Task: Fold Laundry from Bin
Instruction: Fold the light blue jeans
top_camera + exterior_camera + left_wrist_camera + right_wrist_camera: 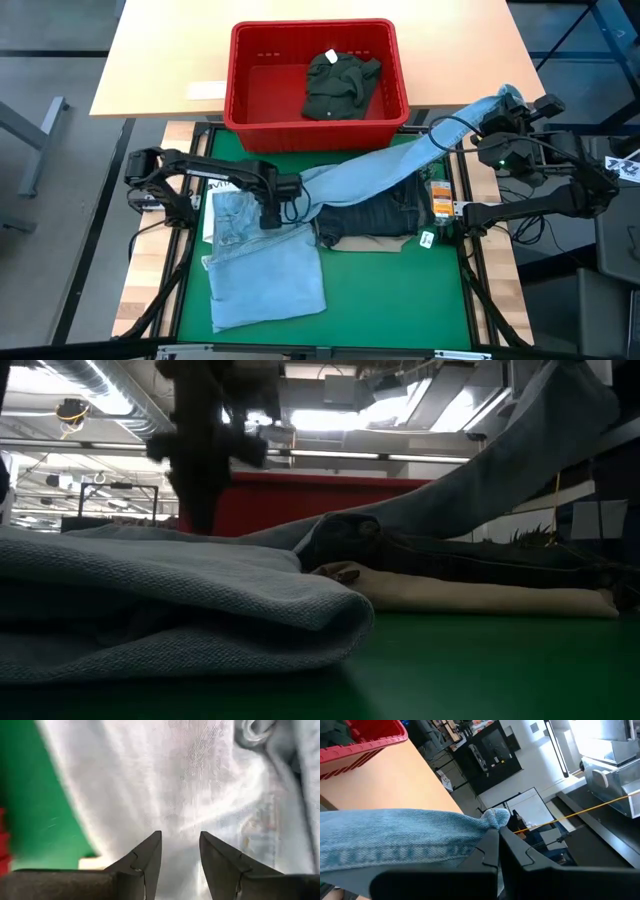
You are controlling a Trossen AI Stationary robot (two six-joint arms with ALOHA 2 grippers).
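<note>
The right gripper point(507, 103) was clamped shut on the leg end of the light blue jeans point(262, 270), whose long axis ran from those jaws down to the left gripper point(272, 212), nearer the body, fingers parted, gripping nothing, directly above the denim.

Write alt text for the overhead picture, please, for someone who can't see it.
Seen from above, the right gripper lifts one leg of light blue jeans off a green mat, while the left gripper hovers open over them. Behind, a red bin holds a dark green garment.
</note>
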